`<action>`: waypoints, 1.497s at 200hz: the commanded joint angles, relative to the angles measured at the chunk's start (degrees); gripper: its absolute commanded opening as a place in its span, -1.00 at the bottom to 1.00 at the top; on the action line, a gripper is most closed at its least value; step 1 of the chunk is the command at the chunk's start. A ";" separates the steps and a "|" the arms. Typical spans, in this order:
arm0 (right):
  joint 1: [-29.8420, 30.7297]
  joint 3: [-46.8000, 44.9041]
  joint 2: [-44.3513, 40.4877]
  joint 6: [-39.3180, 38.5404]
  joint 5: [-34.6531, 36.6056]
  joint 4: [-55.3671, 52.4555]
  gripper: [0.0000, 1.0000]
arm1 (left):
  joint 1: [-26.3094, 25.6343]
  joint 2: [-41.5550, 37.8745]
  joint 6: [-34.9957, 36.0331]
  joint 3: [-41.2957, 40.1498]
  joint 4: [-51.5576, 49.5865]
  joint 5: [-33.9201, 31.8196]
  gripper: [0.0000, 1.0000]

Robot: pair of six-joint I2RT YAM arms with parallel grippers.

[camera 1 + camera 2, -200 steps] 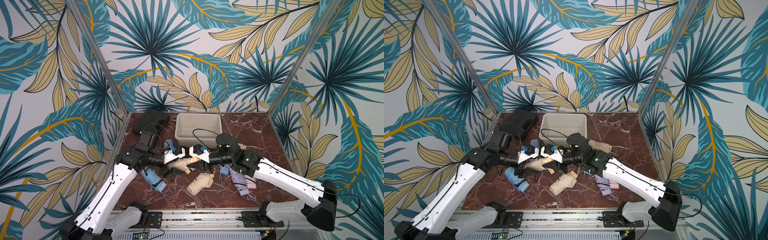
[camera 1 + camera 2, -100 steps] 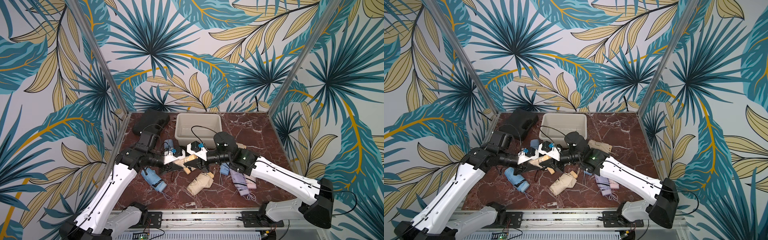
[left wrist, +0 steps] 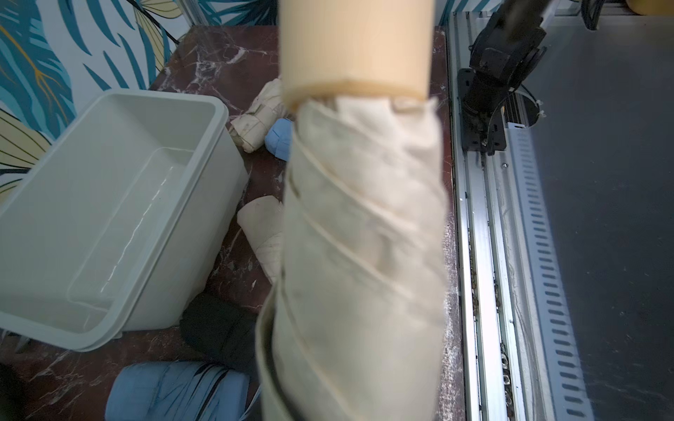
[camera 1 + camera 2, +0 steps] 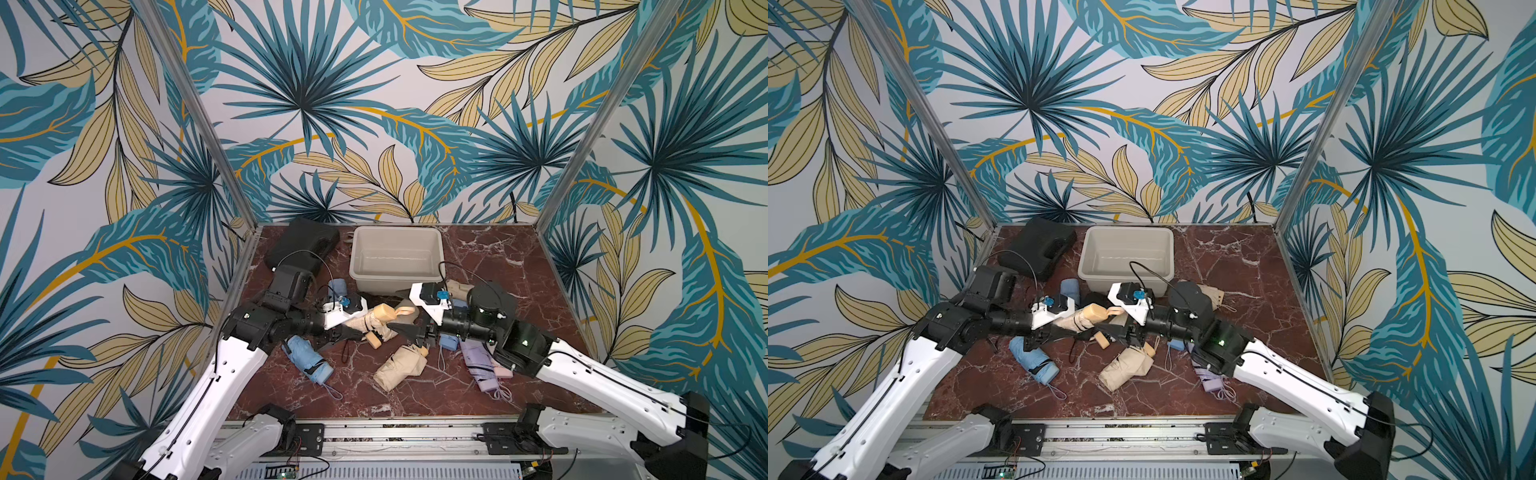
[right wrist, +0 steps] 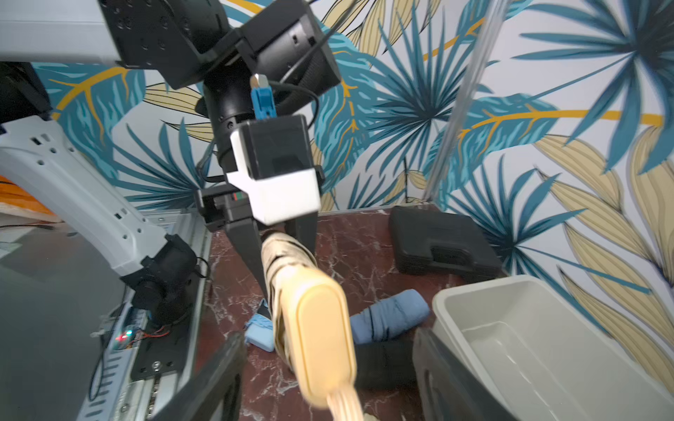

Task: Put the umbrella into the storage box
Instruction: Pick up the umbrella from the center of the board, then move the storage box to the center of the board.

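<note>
Umbrella [image 4: 374,320] (beige, tilted) clamped in outstretched left gripper [image 5: 282,249], right gripper [image 5: 328,339] spread

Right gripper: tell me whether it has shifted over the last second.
Yes. In both top views the right gripper has drawn back rightward, from in front of the middle of the storage box toward its right front corner.

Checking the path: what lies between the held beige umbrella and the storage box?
A black folded umbrella and a blue umbrella lie there, shown in the right wrist view.
</note>
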 commanded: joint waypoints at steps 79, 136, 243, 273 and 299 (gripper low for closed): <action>-13.48 10.37 11.75 38.27 52.33 -20.51 0.58 | -0.04 9.01 -55.63 2.48 35.49 -22.40 -1.00; -20.75 30.25 32.31 38.23 43.16 -36.48 0.73 | -0.21 23.05 -69.20 14.96 26.18 -25.90 -1.00; -25.93 45.67 54.06 33.55 31.06 -41.61 0.06 | -1.00 39.69 -72.46 27.65 22.51 -28.62 -1.00; -25.91 42.39 53.27 34.59 28.91 -41.29 -0.32 | -1.16 43.16 -74.43 30.74 19.14 -31.00 -1.00; -25.82 38.53 50.42 34.44 24.52 -41.16 -0.60 | -1.75 44.38 -76.60 30.88 18.50 -32.10 -1.00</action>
